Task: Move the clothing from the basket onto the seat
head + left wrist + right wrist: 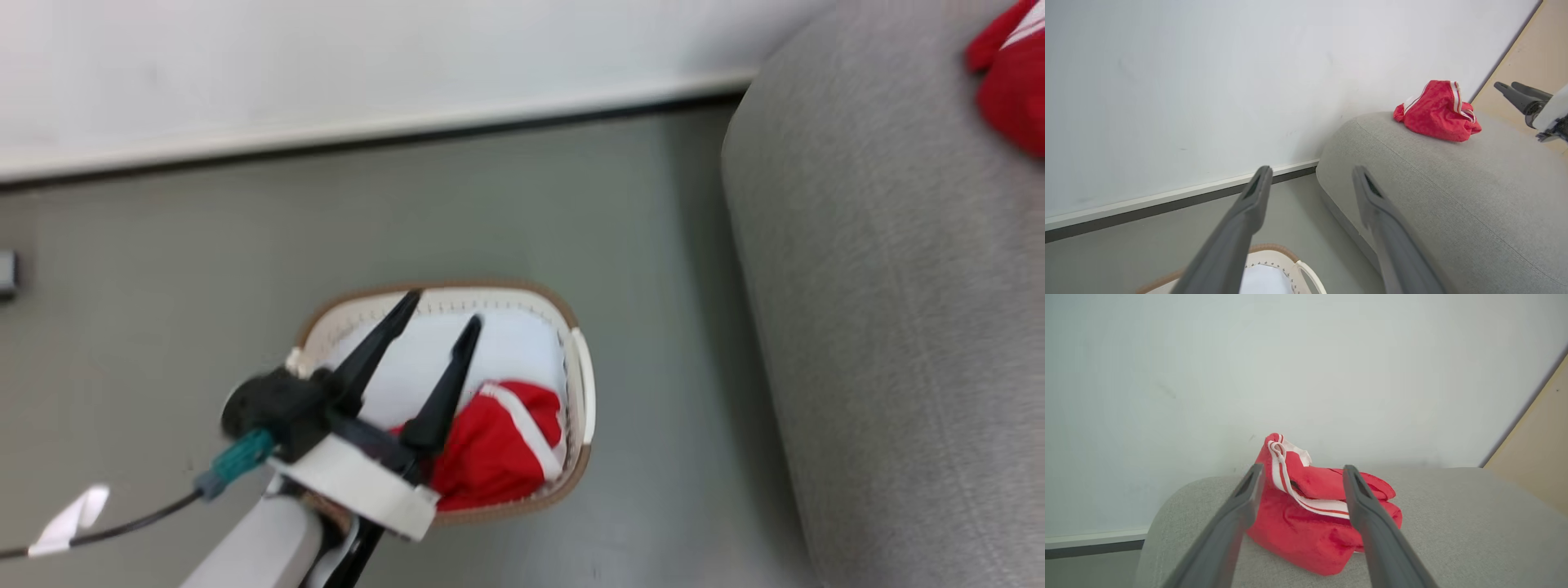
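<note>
One red garment with a white stripe (502, 445) lies in the white basket (584, 384) on the floor, against its right wall. My left gripper (445, 306) hovers open above the basket, its fingers spread and empty. A second red garment (1012, 77) rests crumpled on the grey sofa (898, 327); the left wrist view shows it as a red garment (1437, 112) on the sofa's top. My right gripper (1300, 470) is open just in front of that red garment (1310, 522), fingers apart on either side of it in view, holding nothing. The right gripper (1515, 92) also shows above the sofa.
A white wall with a pale skirting board (367, 131) runs behind the basket. Grey floor (653, 245) separates basket and sofa. A cable with a white tag (73, 514) trails at the lower left. A beige panel (1535, 457) stands at the right.
</note>
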Tool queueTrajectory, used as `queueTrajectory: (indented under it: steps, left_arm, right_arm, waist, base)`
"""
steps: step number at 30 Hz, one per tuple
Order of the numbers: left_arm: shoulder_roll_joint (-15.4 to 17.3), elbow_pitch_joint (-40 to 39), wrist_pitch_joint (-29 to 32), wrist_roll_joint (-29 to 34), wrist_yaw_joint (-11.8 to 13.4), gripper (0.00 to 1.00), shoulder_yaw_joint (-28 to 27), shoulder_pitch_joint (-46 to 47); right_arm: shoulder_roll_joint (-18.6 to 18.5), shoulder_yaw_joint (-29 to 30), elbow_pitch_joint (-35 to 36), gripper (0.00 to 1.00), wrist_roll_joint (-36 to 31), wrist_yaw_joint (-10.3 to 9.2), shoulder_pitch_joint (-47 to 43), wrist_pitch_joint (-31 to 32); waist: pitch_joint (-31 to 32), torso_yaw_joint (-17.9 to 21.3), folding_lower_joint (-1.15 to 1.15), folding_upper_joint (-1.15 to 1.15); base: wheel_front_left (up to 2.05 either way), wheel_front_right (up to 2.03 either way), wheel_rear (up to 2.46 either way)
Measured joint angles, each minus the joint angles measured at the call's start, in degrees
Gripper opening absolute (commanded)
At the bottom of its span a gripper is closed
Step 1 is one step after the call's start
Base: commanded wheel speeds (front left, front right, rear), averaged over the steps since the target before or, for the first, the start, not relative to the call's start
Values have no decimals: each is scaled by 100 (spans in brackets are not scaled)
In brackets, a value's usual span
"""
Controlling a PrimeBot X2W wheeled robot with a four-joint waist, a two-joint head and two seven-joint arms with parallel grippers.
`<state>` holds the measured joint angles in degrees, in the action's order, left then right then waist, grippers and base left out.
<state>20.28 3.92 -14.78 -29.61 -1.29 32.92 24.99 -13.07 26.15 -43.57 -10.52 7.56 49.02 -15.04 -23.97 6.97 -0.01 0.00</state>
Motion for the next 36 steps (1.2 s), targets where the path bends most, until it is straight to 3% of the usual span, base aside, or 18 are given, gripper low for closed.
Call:
queueTrajectory:
  steps: [5,11,22,27,36]
  left_arm:
    - [1,112,-30,-42,226,100,-456,-722]
    - [-191,100,-35,110,337,100,-1116,-1528]
    - [-701,312,-36,820,247,100,-2174,-2618]
    - [-998,475,-35,1126,69,100,-2686,-3014]
    - [-1426,652,-35,1540,-264,100,-3159,-3231]
  right_arm:
    - [477,-577,1411,100,606,0,-1278,-2]
    - [784,-1258,2349,100,981,0,-2592,-2]
    - [1014,-2397,2601,100,1449,0,-4135,-10]
    - [1021,-2883,2524,100,1679,0,-4557,-10]
    - [1025,-3100,2434,100,1845,0,-4758,-10]
  waist:
    - [659,78,-1,0]
    - [1364,92,-1,0]
    - [2342,-129,-1,0]
    - [2538,-253,-1,0]
    - [2634,-351,0,0]
  base:
    - [0,0,0]
    - [0,0,0]
    - [0,0,0]
    - [0,0,0]
    - [0,0,0]
